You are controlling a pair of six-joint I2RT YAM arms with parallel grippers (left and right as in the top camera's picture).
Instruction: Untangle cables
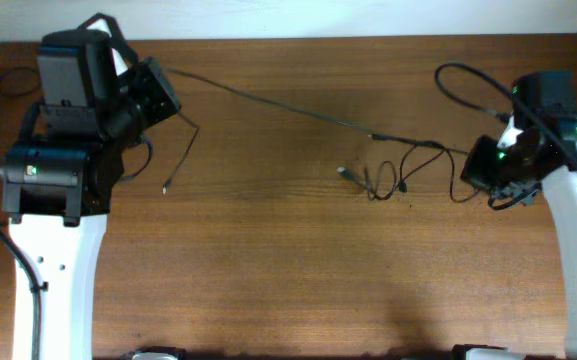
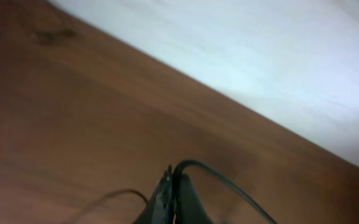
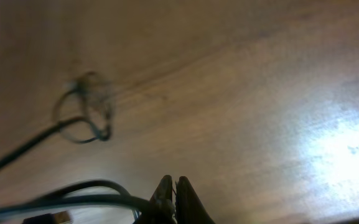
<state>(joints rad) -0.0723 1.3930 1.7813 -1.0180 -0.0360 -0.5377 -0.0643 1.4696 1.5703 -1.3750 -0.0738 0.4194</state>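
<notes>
**fig. — thin black cables drawn out between two clenched pairs of fingers on a wooden desk**

the desk point(image 1: 268, 270) is brown wood with a fine grain along its length and a smooth, slightly glossy face; a pale glare patch shows in the right wrist view. the cables point(image 1: 268, 100) are thin, round, matt black cords. one strand runs almost straight from far left to mid right, its long axis sloping gently toward the near side. at its right end it passes into a loose tangle point(image 1: 408, 170) of small loops and bends, right of centre. a short metal-tipped plug point(image 1: 344, 173) juts from the left of the tangle and points left. a second, slack strand point(image 1: 183, 150) hangs from the left arm and curves toward the near side, ending in a small plug point(image 1: 166, 188).

the left fingers point(image 2: 160, 200) are dark, tapered and pressed together, clamping a cable that arches out to the right. the right fingers point(image 3: 164, 194) are likewise clenched, with two cables meeting at their left side. a small blurred loop point(image 3: 86, 115) lies farther off on the wood.
</notes>
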